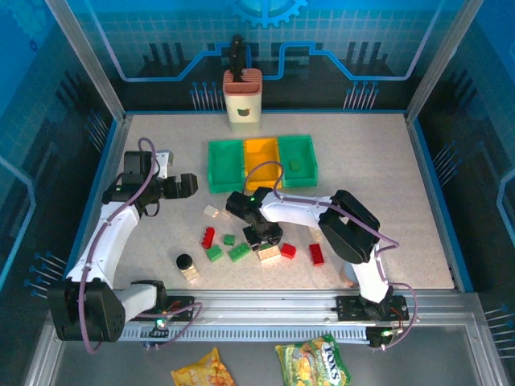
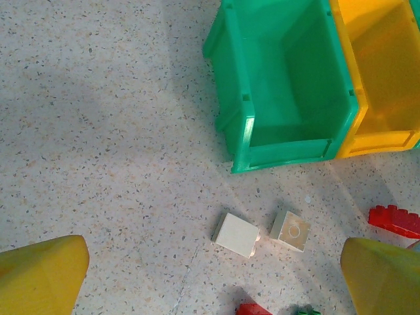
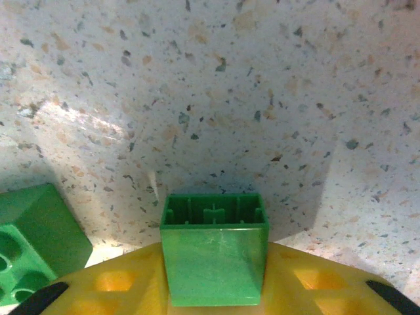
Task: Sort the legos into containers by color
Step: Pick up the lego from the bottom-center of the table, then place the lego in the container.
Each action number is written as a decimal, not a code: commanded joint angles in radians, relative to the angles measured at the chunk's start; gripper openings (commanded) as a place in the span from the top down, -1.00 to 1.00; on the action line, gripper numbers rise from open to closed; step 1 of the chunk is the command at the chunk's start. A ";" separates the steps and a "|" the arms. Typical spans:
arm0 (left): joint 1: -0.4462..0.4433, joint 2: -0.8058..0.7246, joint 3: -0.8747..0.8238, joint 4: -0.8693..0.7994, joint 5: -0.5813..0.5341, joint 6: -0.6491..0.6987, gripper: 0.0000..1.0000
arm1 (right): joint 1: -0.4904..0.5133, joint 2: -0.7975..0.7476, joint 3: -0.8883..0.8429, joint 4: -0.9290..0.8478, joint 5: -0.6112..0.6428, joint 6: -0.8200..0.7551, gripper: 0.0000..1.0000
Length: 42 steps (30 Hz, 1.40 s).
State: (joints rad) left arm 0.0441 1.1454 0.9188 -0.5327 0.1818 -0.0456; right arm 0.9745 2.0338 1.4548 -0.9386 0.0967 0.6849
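The right gripper (image 1: 263, 235) is pinching a green brick (image 3: 213, 249) low over the table (image 1: 386, 201) among the loose bricks (image 1: 238, 252), likely bound for a green bin (image 1: 312, 157), while the left gripper (image 1: 190, 185) is hanging wide open, empty, keeping clear.

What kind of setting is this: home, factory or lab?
Probably a lab test cell, not a home: a left arm and right arm bolted to a rail at a speckled table, aluminium frame posts around it, blue circuit-pattern backdrop panels behind.
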 commanded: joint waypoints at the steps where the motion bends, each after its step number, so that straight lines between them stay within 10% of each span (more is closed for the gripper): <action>1: 0.008 -0.005 0.000 0.019 0.033 0.004 -0.99 | 0.009 -0.007 0.022 -0.014 0.005 0.014 0.21; 20: 0.008 -0.004 0.003 0.017 0.029 0.007 -0.99 | -0.094 -0.108 0.048 -0.059 0.007 -0.038 0.26; 42: 0.009 -0.010 -0.001 0.016 0.030 0.004 -0.99 | -0.466 -0.091 0.212 -0.109 0.013 -0.248 0.27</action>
State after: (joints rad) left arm 0.0441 1.1454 0.9192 -0.5327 0.1818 -0.0456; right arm 0.5396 1.9057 1.6100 -1.0138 0.1013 0.4862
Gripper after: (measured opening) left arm 0.993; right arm 0.368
